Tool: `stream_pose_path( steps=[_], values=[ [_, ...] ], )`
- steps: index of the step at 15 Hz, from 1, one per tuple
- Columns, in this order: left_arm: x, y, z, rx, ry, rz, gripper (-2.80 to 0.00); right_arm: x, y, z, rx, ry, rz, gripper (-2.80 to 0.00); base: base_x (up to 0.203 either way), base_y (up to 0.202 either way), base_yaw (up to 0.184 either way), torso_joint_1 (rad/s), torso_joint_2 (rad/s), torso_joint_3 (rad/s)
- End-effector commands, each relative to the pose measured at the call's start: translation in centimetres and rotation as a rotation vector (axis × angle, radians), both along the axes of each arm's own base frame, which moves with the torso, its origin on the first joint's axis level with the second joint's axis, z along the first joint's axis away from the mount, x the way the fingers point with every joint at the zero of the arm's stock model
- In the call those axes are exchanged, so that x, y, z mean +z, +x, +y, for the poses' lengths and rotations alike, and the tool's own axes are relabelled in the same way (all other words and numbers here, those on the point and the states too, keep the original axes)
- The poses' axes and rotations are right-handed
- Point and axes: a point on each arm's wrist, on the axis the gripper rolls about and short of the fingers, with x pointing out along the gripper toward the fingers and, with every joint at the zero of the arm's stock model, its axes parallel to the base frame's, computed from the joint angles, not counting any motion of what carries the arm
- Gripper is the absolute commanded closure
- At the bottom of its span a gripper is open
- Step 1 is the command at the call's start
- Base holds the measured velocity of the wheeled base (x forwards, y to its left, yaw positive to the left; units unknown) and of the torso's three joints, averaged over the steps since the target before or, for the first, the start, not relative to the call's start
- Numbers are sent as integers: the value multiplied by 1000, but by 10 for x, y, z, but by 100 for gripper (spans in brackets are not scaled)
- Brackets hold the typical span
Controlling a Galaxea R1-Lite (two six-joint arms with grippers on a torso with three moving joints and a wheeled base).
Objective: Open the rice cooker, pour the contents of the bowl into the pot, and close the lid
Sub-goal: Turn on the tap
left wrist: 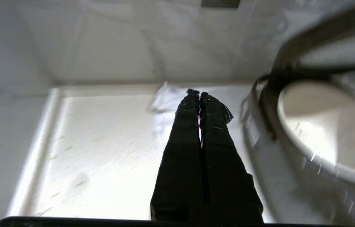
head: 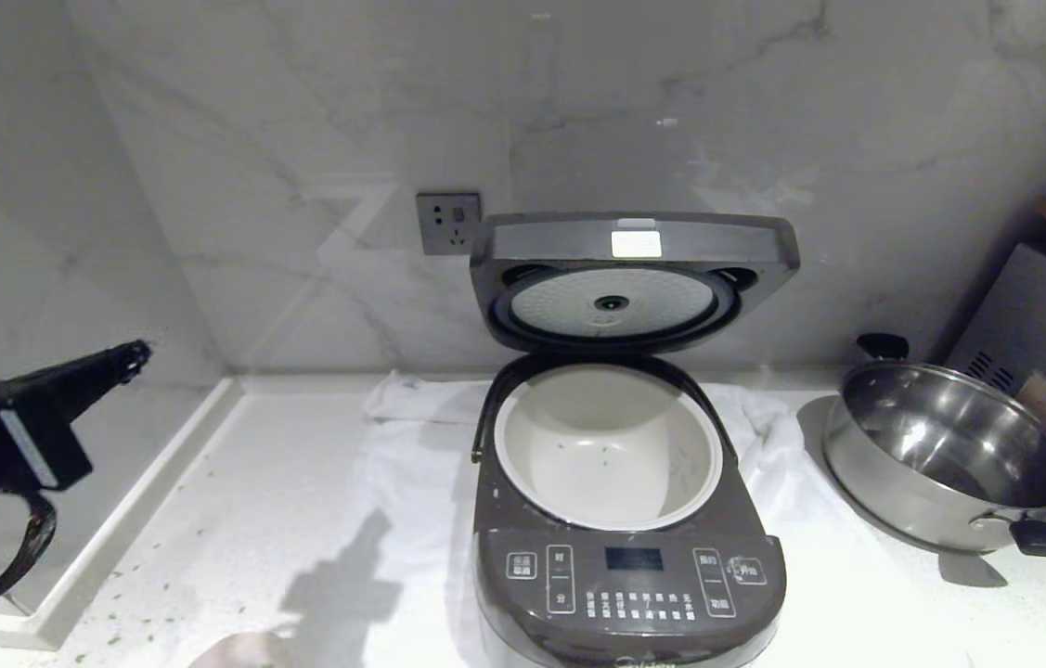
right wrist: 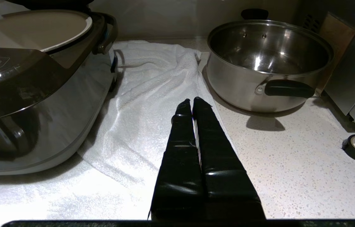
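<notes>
Nearest the camera, a pale pinkish blur sat at the bottom edge of the head view, left of the cooker's front. I couldn't tell for sure whether that was the bowl, so the contents weren't visible either. A few green flecks were scattered on the countertop (head: 235, 557) around there.

The rice cooker (head: 629, 575) stood in the middle on a white towel (head: 411, 464), with its lid (head: 634, 278) swung fully up against the wall and the white pot (head: 608, 445) exposed and looking basically empty, just a few specks inside. So I'd say the opening step was done and the pour was the one in hand.

The left gripper (head: 135, 354) hung off to the left of the cooker, above the counter, jaws pressed together on nothing. The right gripper (right wrist: 191, 101) sat low to the cooker's right, also clamped shut and empty, near the steel pan (head: 949, 455).

Next move, my guess: the left one needs to spread its jaws, come down to the bowl, grab its rim and tip it over the pot.
</notes>
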Motion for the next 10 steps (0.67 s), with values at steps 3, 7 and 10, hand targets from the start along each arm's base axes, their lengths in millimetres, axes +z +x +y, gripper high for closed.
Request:
stream_pose_path(
  steps=[3,7,10],
  values=[
    [-9,-78,18,9,28,-74,0,0,0,0,1,0,0,0,0,0,0,0,0,0],
    [-24,-129,29,29,55,-115,0,0,0,0,1,0,0,0,0,0,0,0,0,0],
    [-36,-156,35,176,145,-137,0,0,0,0,0,0,0,0,0,0,0,0,0,0]
  ],
)
